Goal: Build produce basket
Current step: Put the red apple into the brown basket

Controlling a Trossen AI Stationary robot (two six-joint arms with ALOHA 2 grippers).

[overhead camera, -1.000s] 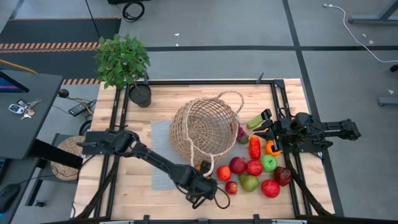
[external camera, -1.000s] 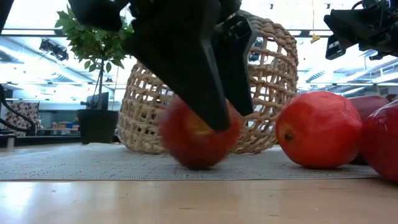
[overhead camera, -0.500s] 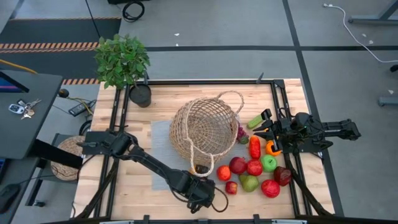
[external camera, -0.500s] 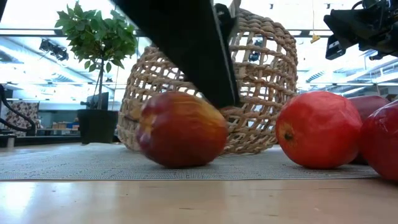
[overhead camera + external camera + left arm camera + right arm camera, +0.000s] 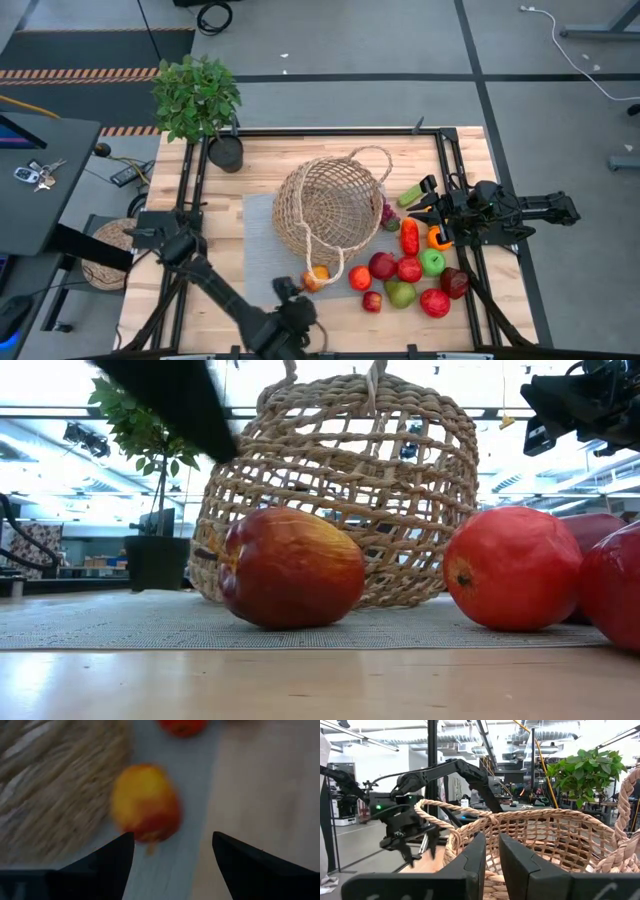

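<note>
We see the large round tan wicker basket (image 5: 328,208) standing upright on a grey mat (image 5: 259,245), a red-yellow apple (image 5: 315,279) just beside it. Our left gripper (image 5: 172,852) hangs above that apple, fingers apart and empty. The remaining produce (image 5: 412,270) clusters between basket and right gripper (image 5: 432,212), fingers closed, empty. A potted green plant (image 5: 198,100) stands at the table's corner. No writing is readable.

A robotics lab or industrial-style workshop. A light wooden table (image 5: 210,300) in a black metal frame stands on a grey concrete floor (image 5: 360,40) marked with dark lines and orange-and-black hazard striping (image 5: 90,73). Loose cables (image 5: 585,70) trail across the floor. Beyond the table, the open-plan room has exposed ceiling ducts and pipes (image 5: 485,742), strip lights (image 5: 365,737), dark steel posts (image 5: 431,760) and distant cluttered workbenches (image 5: 95,565)
</note>
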